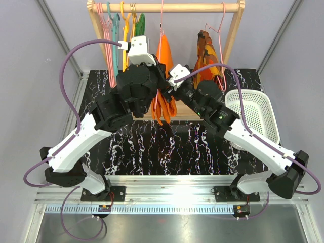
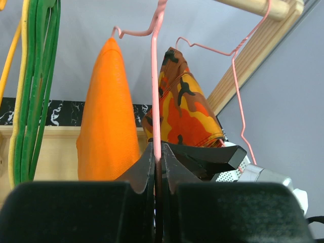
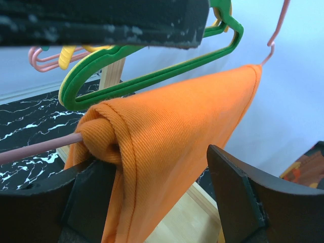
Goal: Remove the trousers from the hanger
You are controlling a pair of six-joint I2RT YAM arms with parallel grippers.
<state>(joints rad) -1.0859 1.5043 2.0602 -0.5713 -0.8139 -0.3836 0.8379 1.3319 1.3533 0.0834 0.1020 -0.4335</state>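
Trousers [image 3: 177, 121]: plain bright orange, finely ribbed, draped limp over the pink bar.
Hanger [image 2: 155, 96]: thin pale-pink wire.
Left gripper [image 2: 158, 167]: clamped on that wire.
Right gripper [image 3: 154, 162]: fingers apart, cloth between them.

The trousers [image 3: 177, 116] drape over the hanger [image 3: 35, 148], between the right gripper's [image 3: 162, 197] spread fingers; green hangers [image 3: 152, 76] hang to the left of the trousers.

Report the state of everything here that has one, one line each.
trousers, draped over the hanger, not yet off.
hanger, hooked on the rail, wire pinched by the left gripper.
left gripper, shut on the hanger.
right gripper, open, a finger each side of the trousers.
camouflage garment, hanging on another pink hanger.
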